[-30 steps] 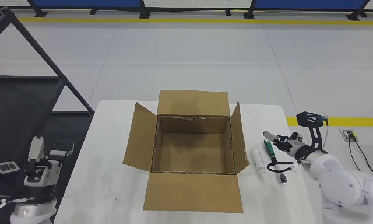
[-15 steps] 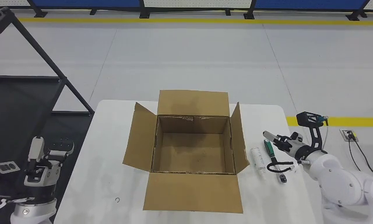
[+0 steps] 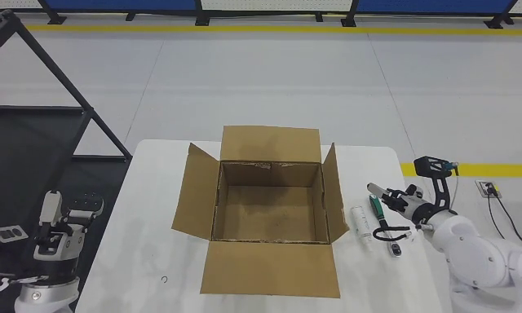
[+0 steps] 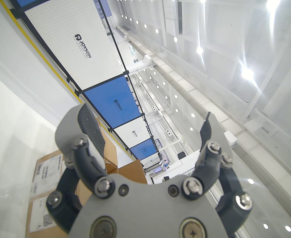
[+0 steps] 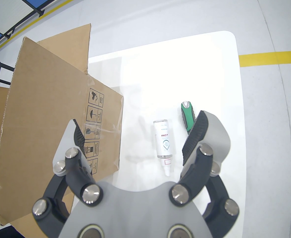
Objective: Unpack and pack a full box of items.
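Nearest the robot, the right gripper (image 5: 138,118) hangs over the right side of the white table (image 3: 147,231) with its jaws spread wide. The left gripper (image 4: 145,115) sits off the table's left side, tilted up toward the ceiling, its jaws likewise apart. Just beyond the right gripper, a small white bottle (image 5: 163,139) and a green-handled tool (image 5: 187,117) lie flat side by side, to the right of the cardboard box (image 3: 269,268), which stands mid-table with its flaps folded out and its brown floor showing.
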{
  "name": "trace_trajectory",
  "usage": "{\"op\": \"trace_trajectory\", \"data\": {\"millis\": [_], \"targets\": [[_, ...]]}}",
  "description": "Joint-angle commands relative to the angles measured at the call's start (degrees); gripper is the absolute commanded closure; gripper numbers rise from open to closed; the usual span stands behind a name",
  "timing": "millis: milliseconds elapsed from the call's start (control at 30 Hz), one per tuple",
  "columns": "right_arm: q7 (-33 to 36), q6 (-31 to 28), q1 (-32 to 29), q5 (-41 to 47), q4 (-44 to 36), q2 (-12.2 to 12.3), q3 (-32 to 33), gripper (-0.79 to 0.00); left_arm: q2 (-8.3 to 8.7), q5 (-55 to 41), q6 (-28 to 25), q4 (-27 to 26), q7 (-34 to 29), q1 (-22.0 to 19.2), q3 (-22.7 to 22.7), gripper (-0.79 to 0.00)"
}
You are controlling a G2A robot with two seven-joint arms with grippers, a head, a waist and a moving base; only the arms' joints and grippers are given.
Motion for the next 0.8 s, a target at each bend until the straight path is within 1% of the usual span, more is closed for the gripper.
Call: {"op": "trace_trajectory", "data": {"millis": [0,33,67,267,367,567,767], "targets": [[-0.2,-1.0,0.6,1.3,2.5,0.1,-0.6,-0.252,0.00,0.0,0.0,0.0,0.0,0.0,0.0,-0.785],[0.0,-1.0,1.3,1.6,3.8,0.1,-1.1,-0.022,0.00,0.0,0.0,0.0,0.0,0.0,0.0,-0.785],[0.2,-1.4,2.0,2.2,5.4,0.2,-1.5,0.000,0.00,0.0,0.0,0.0,0.0,0.0,0.0,-0.785],[3.5,-5.3,6.8,3.8,14.8,0.6,-4.0,0.000,-0.08,-0.6,0.4,0.2,0.8,0.0,-0.1,-0.785],[5.4,-7.9,8.6,6.4,18.2,0.8,-5.3,0.000,-0.10,-0.4,0.5,0.6,1.0,-0.3,0.0,-0.785],[7.1,-12.0,9.4,12.3,20.5,1.0,-7.3,0.000,-0.16,0.4,0.9,1.2,1.4,-0.8,0.9,-0.785],[6.7,-13.1,9.7,14.0,21.5,1.2,-9.5,0.000,-0.18,1.2,1.2,1.3,1.5,-1.3,1.5,-0.785]]}}
